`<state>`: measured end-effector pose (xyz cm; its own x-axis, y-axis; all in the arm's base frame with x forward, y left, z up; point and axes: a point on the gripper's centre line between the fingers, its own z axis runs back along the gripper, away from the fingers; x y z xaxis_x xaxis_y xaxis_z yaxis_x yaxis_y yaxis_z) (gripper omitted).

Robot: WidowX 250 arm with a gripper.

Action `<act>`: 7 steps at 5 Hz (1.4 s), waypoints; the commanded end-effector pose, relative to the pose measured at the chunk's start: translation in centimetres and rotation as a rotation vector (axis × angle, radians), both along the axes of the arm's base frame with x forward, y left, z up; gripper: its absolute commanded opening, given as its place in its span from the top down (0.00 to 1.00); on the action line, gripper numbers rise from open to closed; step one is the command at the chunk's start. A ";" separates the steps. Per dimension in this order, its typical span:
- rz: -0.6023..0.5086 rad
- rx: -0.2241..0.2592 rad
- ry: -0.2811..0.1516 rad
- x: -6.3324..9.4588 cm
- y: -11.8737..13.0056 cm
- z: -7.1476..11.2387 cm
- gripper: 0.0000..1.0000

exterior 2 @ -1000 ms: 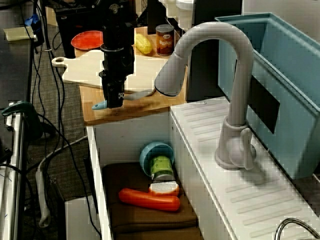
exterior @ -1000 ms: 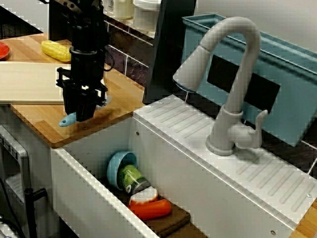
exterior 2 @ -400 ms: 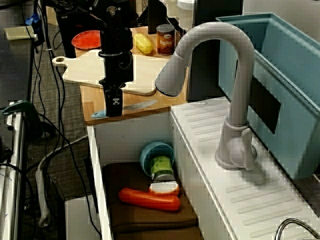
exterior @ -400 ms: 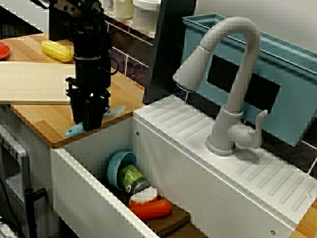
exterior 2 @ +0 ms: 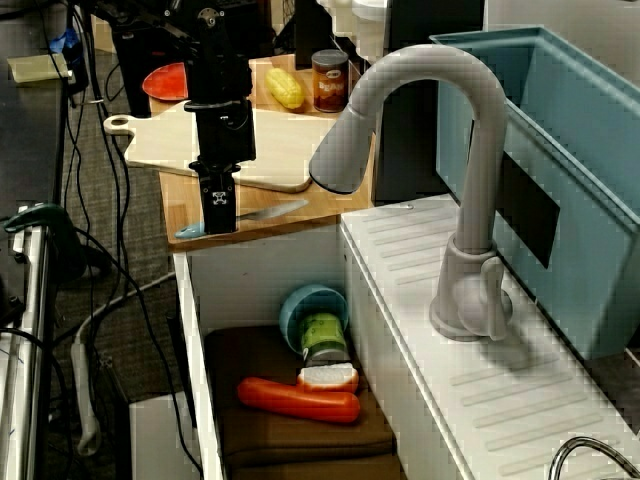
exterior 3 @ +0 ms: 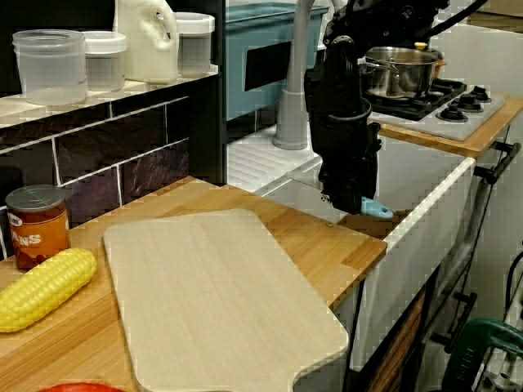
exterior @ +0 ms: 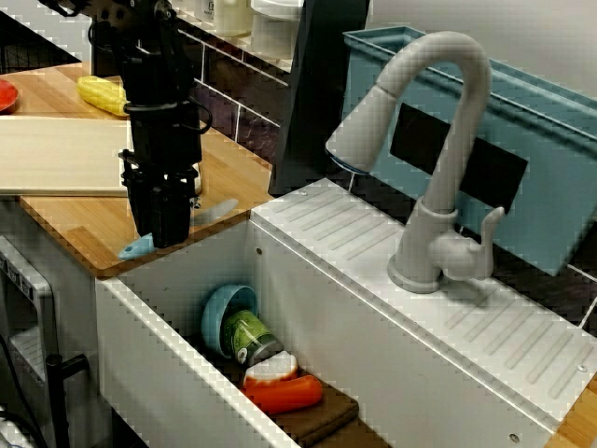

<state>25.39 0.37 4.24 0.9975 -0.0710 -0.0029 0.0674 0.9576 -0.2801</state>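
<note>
Since a second ago, your gripper (exterior: 160, 238) and the knife (exterior: 137, 247) have slid together toward the near edge of the counter (exterior: 75, 224). They now hang just over the sink (exterior: 159, 355).

The jaws stand narrow, closed across the knife where its blue handle meets the grey blade. The contact itself is hidden behind the fingers. You come at it straight from above, which I take as the sensible way to pinch something this thin and flat.

The knife is held clear of the wood. In the view across the sink its handle tip pokes out to the near left of the fingers, and its blade runs away to the right.

The cutting board (exterior: 47, 154) lies just beyond on the far left, close to the gripper but not touching it. The corn (exterior: 104, 94) is farther back, well apart.

Down in the basin, a blue bowl (exterior: 224, 313), a green tin (exterior: 247, 336) and an orange carrot-like piece (exterior: 284, 394) lie crowded against the left end. The faucet (exterior: 448, 140) arches over the right side, well clear of your arm.
</note>
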 end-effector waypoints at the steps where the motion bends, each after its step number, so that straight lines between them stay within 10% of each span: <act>1: 0.003 0.028 -0.062 0.0 -0.1 0.6 0.00; 4: 0.058 0.015 -0.072 0.1 2.8 1.5 0.00; 5: 0.007 0.080 0.010 0.0 3.9 2.5 0.00; 7: -0.010 0.164 -0.015 -0.9 6.5 4.3 0.00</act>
<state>24.27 6.42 7.00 0.9955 -0.0777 -0.0550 0.0692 0.9873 -0.1432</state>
